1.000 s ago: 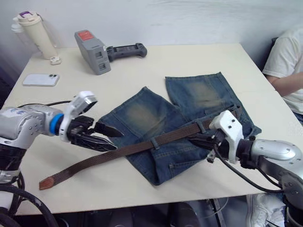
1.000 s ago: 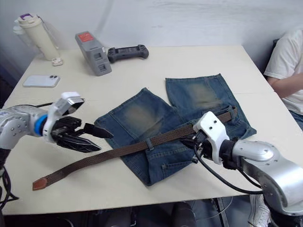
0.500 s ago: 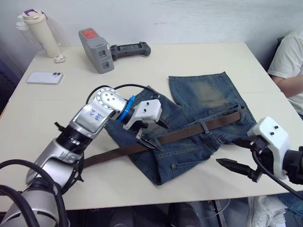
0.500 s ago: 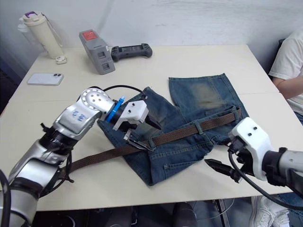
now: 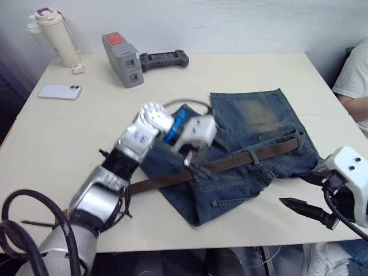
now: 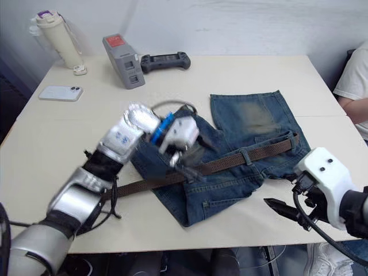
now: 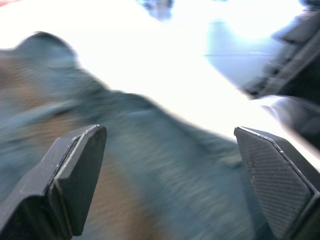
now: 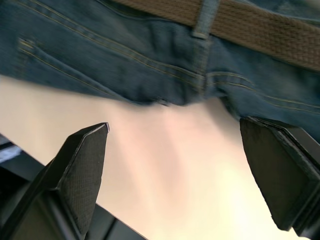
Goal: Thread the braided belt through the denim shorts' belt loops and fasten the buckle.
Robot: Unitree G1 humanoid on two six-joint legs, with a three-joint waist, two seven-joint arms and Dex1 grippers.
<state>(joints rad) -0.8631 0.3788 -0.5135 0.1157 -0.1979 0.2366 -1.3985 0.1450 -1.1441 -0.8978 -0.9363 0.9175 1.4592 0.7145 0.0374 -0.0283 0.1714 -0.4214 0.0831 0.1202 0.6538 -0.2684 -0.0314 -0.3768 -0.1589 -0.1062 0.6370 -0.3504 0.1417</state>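
Observation:
The denim shorts [image 5: 253,123] lie flat right of the table's middle, waistband toward me. The braided belt [image 5: 230,163] runs along the waistband under a belt loop [image 5: 253,156], and its left part trails onto the bare table [image 5: 152,183]. I cannot make out the buckle. My left gripper [image 5: 196,167] hovers open just over the belt and denim at the shorts' left side, with only blurred denim between its fingers [image 7: 75,175]. My right gripper [image 5: 294,188] stands open above the table's front right edge, apart from the shorts, with the waistband and another belt loop [image 8: 204,19] ahead of it.
At the table's far left stand a cream bottle [image 5: 54,34], a phone [image 5: 60,91], a grey device [image 5: 123,52] and a black controller [image 5: 164,57]. A person in a white shirt [image 5: 353,80] sits at the right edge. The table's front edge is close under my right gripper.
My right gripper has let go of the belt, opened and drawn back to the front right. My left arm has swung from the left side onto the belt at the shorts.

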